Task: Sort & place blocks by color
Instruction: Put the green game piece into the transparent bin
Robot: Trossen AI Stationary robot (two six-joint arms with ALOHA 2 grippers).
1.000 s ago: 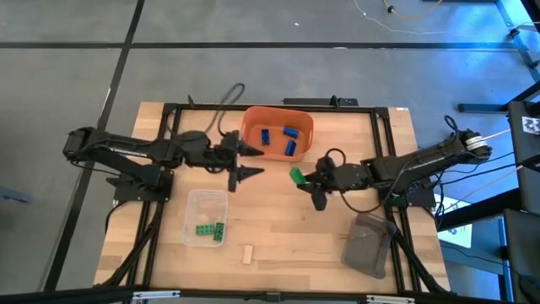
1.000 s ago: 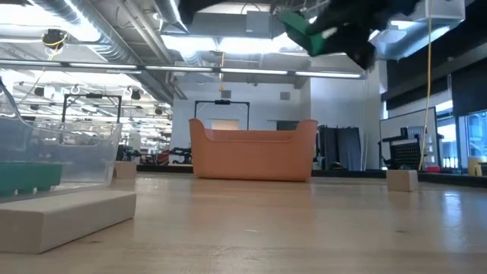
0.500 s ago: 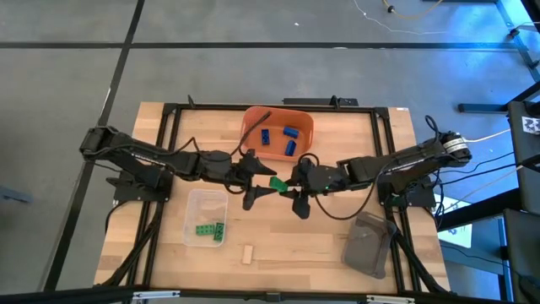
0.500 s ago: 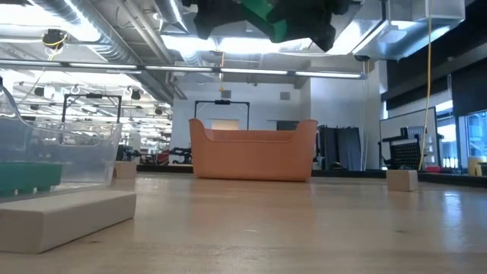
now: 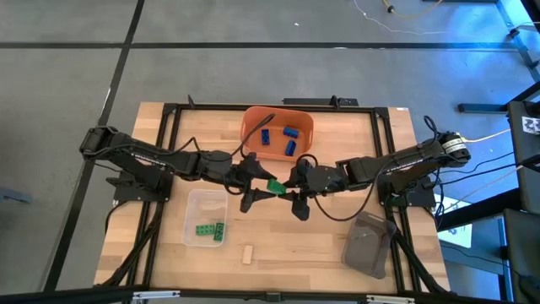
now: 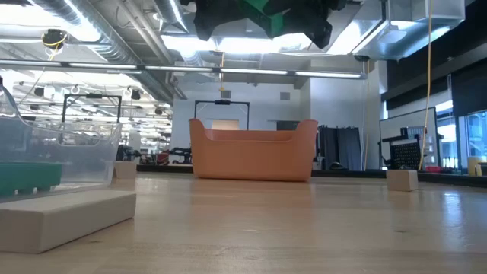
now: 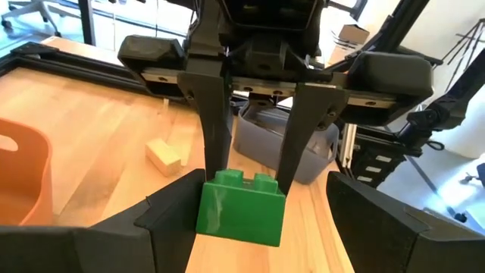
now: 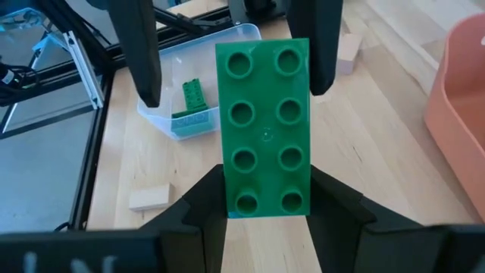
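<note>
Mid-table handoff: my right gripper (image 5: 291, 187) clamped the green block (image 5: 274, 185) in the air so my left gripper (image 5: 256, 188), jaws spread wide around it, could take it toward the clear tray (image 5: 192, 221) holding other greens.

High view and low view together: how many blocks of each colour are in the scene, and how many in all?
Blue blocks: 3, all in the orange bin.
Green blocks: 3, 2 in the clear tray, 1 gripped by the right hand above mid-table, with the open left hand flanking it.
Tan blocks: 3, loose on the table.
Total: 9.
</note>
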